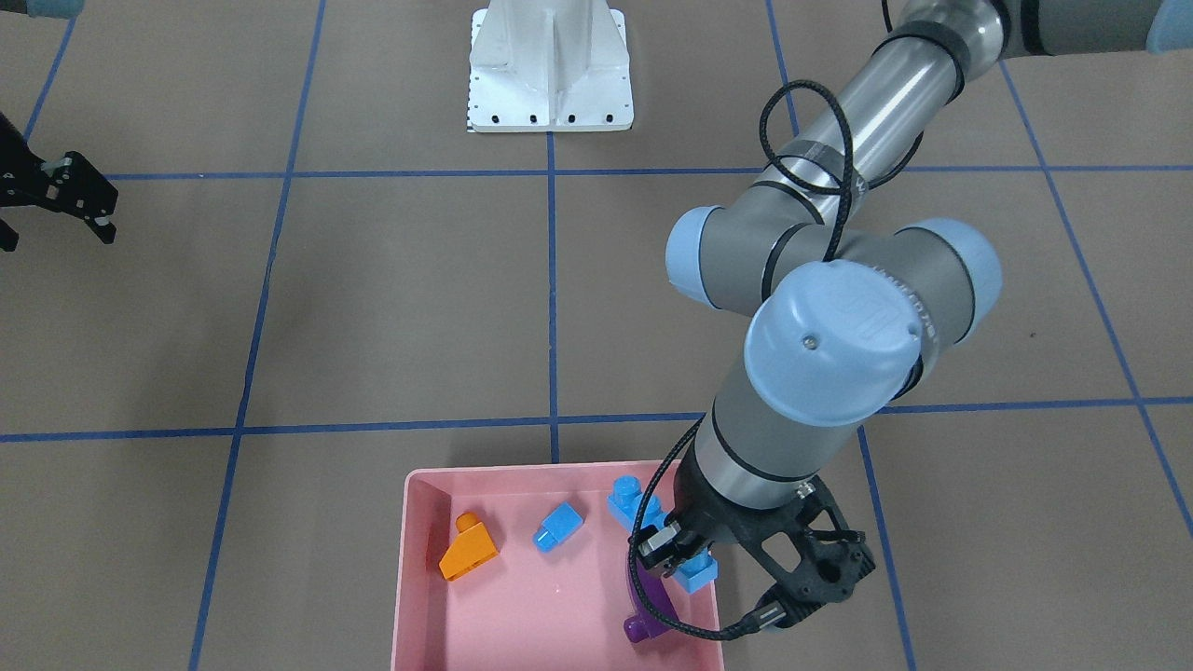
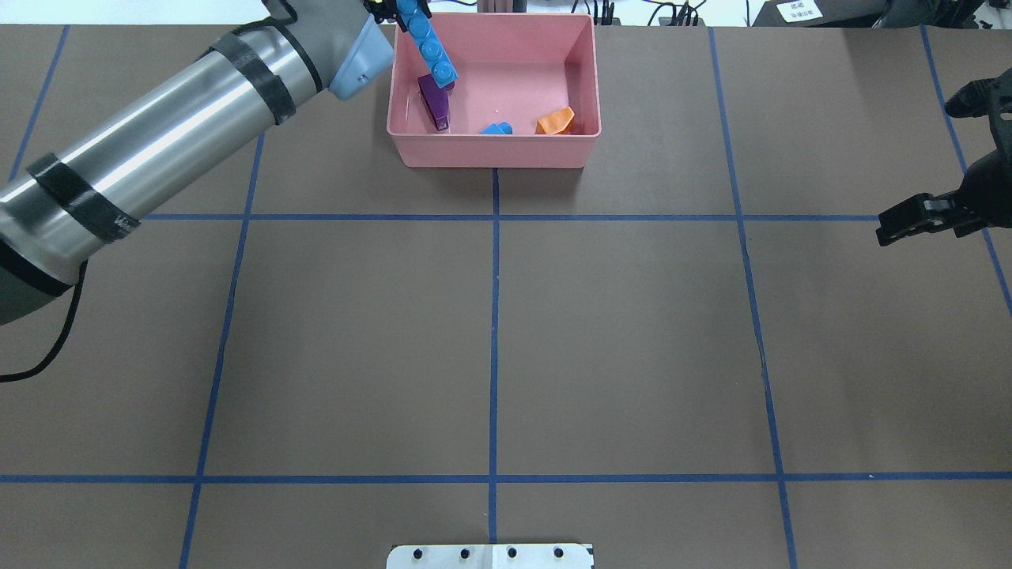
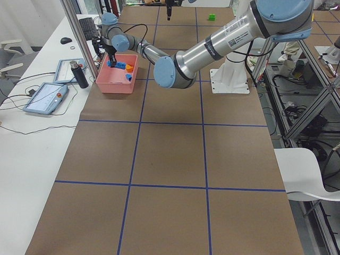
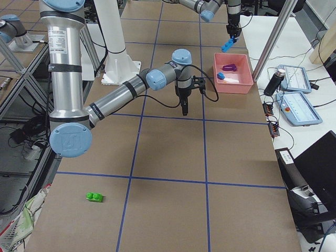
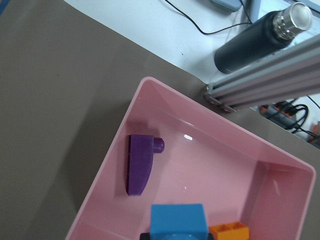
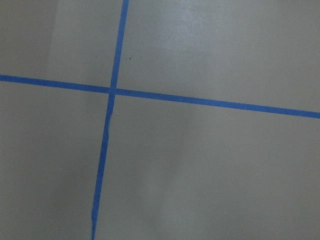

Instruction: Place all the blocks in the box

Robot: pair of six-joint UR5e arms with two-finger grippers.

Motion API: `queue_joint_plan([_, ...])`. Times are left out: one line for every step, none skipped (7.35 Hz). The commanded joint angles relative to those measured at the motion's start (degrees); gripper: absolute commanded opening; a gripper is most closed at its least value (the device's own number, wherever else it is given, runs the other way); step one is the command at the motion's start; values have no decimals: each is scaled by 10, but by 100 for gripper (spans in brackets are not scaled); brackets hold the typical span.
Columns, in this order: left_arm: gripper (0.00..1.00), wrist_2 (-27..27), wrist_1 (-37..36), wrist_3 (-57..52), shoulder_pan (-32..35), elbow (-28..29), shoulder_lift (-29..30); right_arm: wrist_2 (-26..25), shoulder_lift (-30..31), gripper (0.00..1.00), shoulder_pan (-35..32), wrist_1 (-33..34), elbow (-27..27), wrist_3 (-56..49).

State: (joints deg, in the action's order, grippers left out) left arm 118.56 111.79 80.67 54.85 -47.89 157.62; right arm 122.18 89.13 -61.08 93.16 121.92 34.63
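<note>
Over the box [image 2: 490,150], on the side nearest the left arm, the left gripper [image 1: 673,550] is clamped on the long light-blue block [image 2: 431,46], which is tilted above the purple block [image 2: 434,104]. Inside the box I also see the orange block [image 1: 469,552] and small light-blue block [image 1: 557,527] near each other; the green block [image 4: 94,197] sits on the table well apart from the box. Right gripper [image 1: 56,219] hangs far from the box, jaws look spread, nothing in them.
</note>
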Motion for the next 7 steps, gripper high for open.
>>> queue_joint_plan([99, -12, 35, -5, -22, 58, 22, 0, 1, 100, 0, 1, -1, -1])
queue_joint_plan([100, -9, 35, -18, -28, 51, 28, -1, 3, 100, -1, 0, -4, -2])
queue_joint_plan([100, -5, 10, -50, -30, 26, 23, -2, 10, 100, -6, 0, -7, -9])
queue_joint_plan([100, 20, -64, -144, -28, -28, -6, -2, 24, 100, -20, 0, -5, -19])
queue_joint_plan([100, 37, -160, -261, -18, -108, -40, -2, 63, 100, -36, -1, -1, -68])
queue_joint_plan([100, 38, -220, -337, -6, -175, -81, 0, 102, 100, -60, -7, 0, -122])
queue_joint_plan([100, 39, -232, -411, 2, -252, -164, 0, 158, 100, -75, -35, 0, -154])
